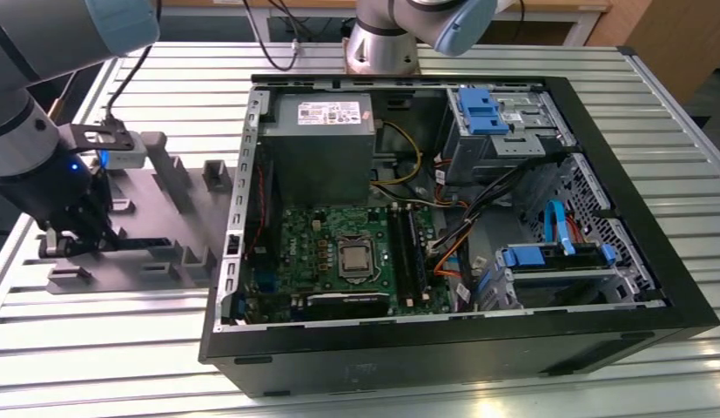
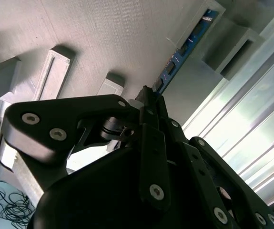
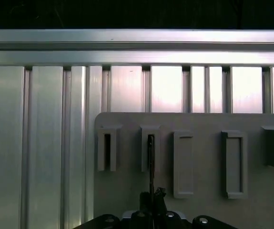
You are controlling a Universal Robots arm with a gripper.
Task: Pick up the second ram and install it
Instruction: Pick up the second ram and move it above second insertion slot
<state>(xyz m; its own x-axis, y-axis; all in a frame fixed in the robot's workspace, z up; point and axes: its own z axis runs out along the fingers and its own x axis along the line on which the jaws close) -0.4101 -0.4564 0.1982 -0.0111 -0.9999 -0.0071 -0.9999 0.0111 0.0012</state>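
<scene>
second wrist view: gripper (image 2: 148,97) jaws narrow, pinched on one end of the second ram (image 2: 182,51), which stands on edge in a slot of the grey fixture (image 2: 103,33). exterior view: fixture lies at the view's left, beside the pc case (image 1: 453,353).

You have: fixture (image 1: 174,187) on table (image 1: 104,348), at the exterior view's left of computer case (image 1: 453,357); second ram (image 2: 182,50) standing in fixture.

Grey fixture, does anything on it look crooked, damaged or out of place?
Nothing stands out. The second ram stands on edge, in line with its slot in the grey fixture, with no tilt or damage that shows. The end effector is closed on one end of it.
</scene>
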